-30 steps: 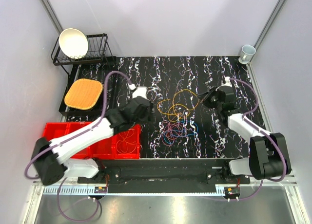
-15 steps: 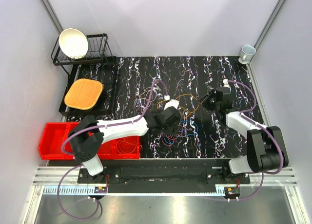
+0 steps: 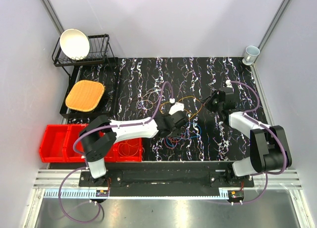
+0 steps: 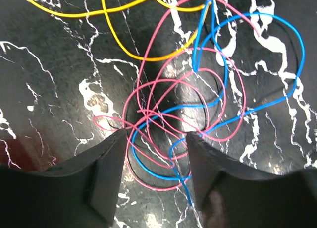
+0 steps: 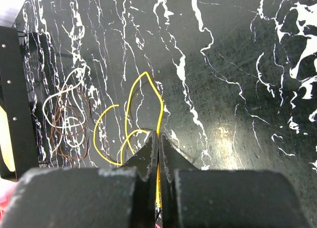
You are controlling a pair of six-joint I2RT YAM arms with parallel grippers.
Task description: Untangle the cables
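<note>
straddling pink and blue cables point(image 4: 168, 114) with left gripper point(image 4: 156, 136), spread apart, nearer of two arms; clamping yellow cable point(image 5: 161, 106) in right gripper point(image 5: 158, 143), strand running forward.

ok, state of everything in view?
Left pincer, open, straddling the pink cable and blue cable.
Right pincer, shut on yellow cable.
Cable pile, tangled on mat.
Bowl, leaning in rack.
Cup, upright.
Red bin, holds an orange coil.

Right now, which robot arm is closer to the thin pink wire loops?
Left. The left fingers straddle the thin pink wire loops. The right fingers are off to one side, pinching a thin yellow wire.
</note>
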